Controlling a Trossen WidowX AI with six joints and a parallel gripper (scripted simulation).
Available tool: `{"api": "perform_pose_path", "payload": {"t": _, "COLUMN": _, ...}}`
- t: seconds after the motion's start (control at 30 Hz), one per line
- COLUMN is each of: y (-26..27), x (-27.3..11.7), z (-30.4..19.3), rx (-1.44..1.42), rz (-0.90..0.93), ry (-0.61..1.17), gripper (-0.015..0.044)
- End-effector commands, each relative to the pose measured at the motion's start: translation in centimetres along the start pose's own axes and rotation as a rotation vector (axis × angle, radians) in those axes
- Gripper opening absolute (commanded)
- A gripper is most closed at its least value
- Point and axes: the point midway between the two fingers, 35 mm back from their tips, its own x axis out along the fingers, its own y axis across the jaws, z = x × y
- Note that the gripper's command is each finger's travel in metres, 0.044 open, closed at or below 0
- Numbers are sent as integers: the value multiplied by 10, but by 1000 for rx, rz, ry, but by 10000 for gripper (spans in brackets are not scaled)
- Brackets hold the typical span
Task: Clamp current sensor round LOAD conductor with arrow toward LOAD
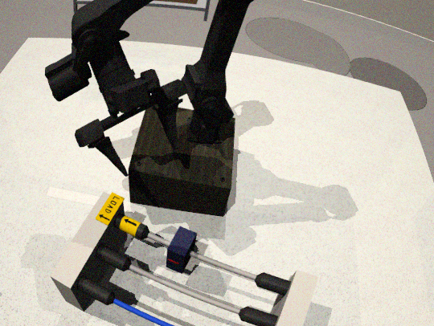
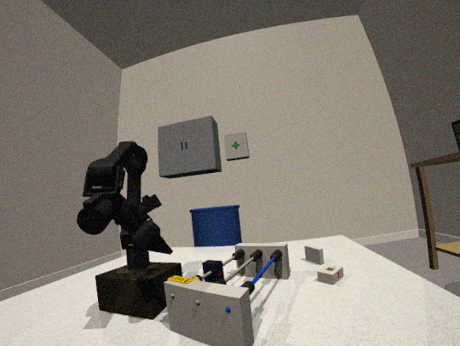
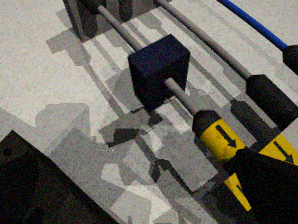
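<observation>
The current sensor, a dark blue block (image 1: 182, 245) (image 2: 213, 268) (image 3: 157, 62), sits round the grey LOAD conductor (image 1: 225, 266) (image 3: 185, 96) and looks closed, with no gap visible. A small red mark shows low on one side; its arrow cannot be made out. The yellow LOAD marker (image 1: 109, 209) (image 2: 181, 279) is on the near end block, and a yellow sleeve (image 1: 128, 226) (image 3: 219, 140) with an arrow is on the conductor between marker and sensor. My gripper (image 1: 151, 162) is open and empty, above the table beside the robot base, apart from the sensor.
A second grey conductor (image 1: 181, 287) and a blue one (image 1: 137, 310) (image 2: 265, 270) run alongside, between two end blocks (image 1: 63, 258) (image 1: 302, 291) (image 2: 204, 313). The dark robot base (image 1: 181, 193) (image 2: 132, 294) stands close by. A beige block (image 2: 329, 277) and grey plate (image 2: 313, 255) stand farther off.
</observation>
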Motion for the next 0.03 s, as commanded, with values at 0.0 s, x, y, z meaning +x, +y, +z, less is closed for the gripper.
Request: {"api": "perform_pose_path", "payload": {"t": 0.0, "y": 0, "x": 0, "z": 0, "rx": 0, "rz": 0, "ry": 0, "gripper": 440}}
